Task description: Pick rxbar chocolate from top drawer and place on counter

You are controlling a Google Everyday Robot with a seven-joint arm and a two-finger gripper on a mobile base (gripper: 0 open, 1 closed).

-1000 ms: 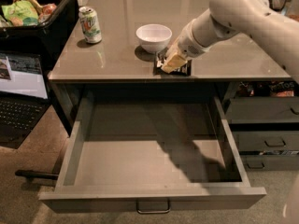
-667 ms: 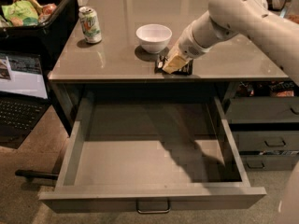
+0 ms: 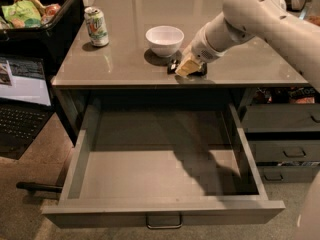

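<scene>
The gripper (image 3: 185,67) is seen low over the chocolate bar (image 3: 172,67), which lies on the counter (image 3: 125,59) near its front edge, just beside a white bowl (image 3: 164,39) — whether the bar is clasped or released cannot be told — and the top drawer (image 3: 150,184) is seen pulled out below

The gripper (image 3: 184,68), near the counter's (image 3: 125,59) front edge, covers most of what seems the rxbar chocolate (image 3: 201,72); the arm (image 3: 250,9) is cut off rightward.

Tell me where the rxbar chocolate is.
The rxbar chocolate lies on the counter near its front edge, just right of the white bowl, under the gripper.
</scene>
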